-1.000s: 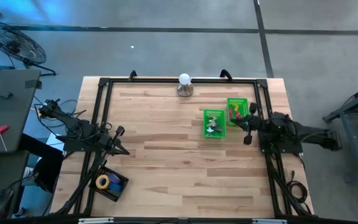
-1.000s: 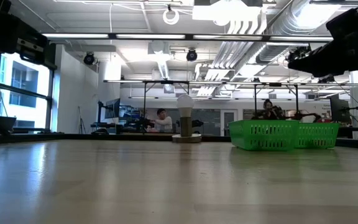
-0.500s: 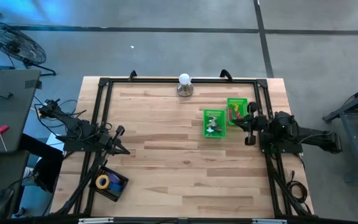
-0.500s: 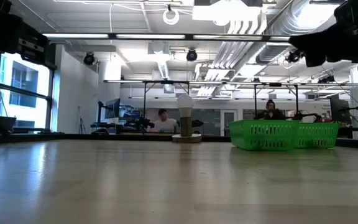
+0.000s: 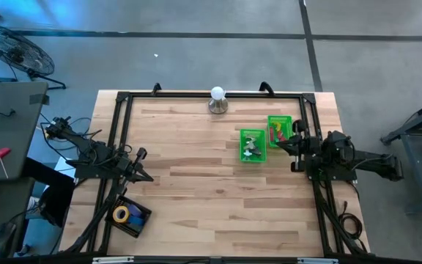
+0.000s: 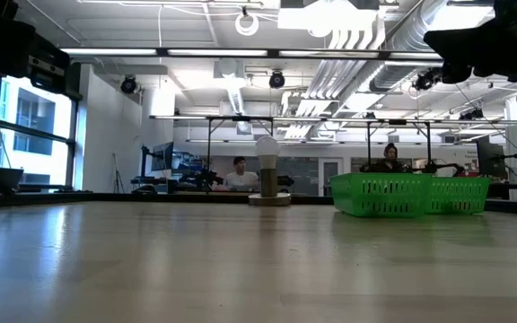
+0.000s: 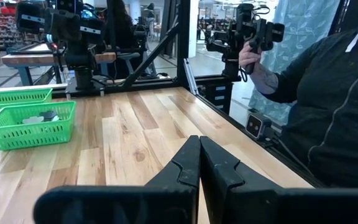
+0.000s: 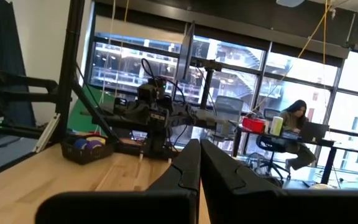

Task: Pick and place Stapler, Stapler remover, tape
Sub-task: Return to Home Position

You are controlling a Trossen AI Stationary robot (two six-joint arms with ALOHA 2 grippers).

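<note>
Tape (image 5: pixel 122 214): the rolls lie in the black basket (image 5: pixel 142 222) at the near left corner of the bench (image 5: pixel 196 191). A yellow and a blue roll can be made out from above; any others cannot be told apart. Judged handling: light, stiff rings with smooth outer faces that may slip. The best hold would be one finger through the hole and one outside, pinching the wall, since the rolls lie flat and close together.

Left tool (image 7: pixel 199 144): closed on nothing, fingers meeting, parked at the left side of the bench just beyond the black basket and clear of it.

Right tool (image 8: pixel 199 145): likewise closed and empty, raised off the bench at the right side, just beside the green baskets.

Left green basket (image 6: pixel 380 194): right of centre, toward the far side. A pale item (image 5: pixel 252 149) lies inside, too small to name.

Right green basket (image 6: pixel 467 193): close against the first, farther and to the right, with red and green items (image 5: pixel 277 132) inside. If these are the task's other pieces, they would be rigid and heavier than the rolls; grip across the mid-body.

No task piece shows loose on the bench, so sorting is judged complete. A lamp (image 5: pixel 217 99) stands at the far edge.
</note>
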